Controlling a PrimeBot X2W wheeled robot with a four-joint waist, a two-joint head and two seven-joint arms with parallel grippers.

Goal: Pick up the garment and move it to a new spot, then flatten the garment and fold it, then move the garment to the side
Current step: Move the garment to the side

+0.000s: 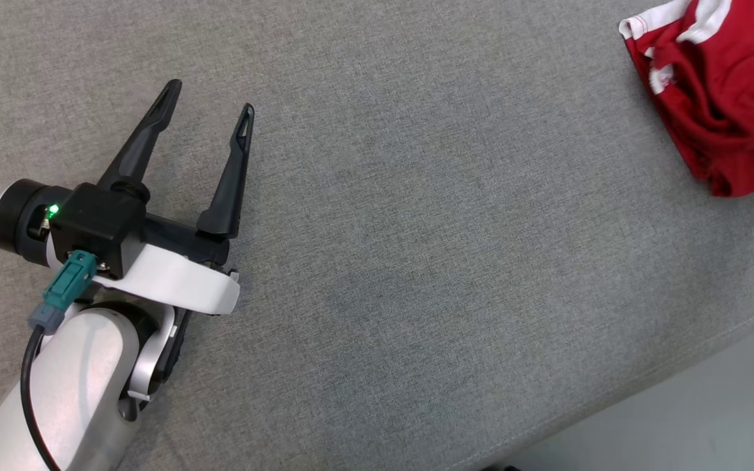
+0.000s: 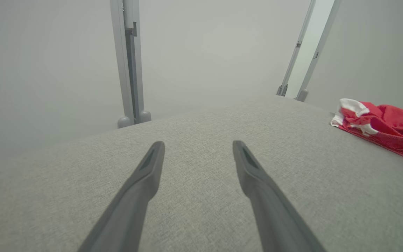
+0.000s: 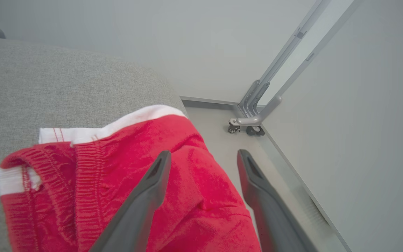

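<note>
Right gripper (image 3: pixel 203 154) is hovering over the crumpled garment (image 3: pixel 201 190), jaws apart. Left gripper (image 1: pixel 209 96) is idling well away, jaws apart. Lifting straight up likely avoids snagging.

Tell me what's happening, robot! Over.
Left gripper open, over bare grey surface. Right gripper open, above red garment. Garment bunched, not flat, by surface's edge.
</note>
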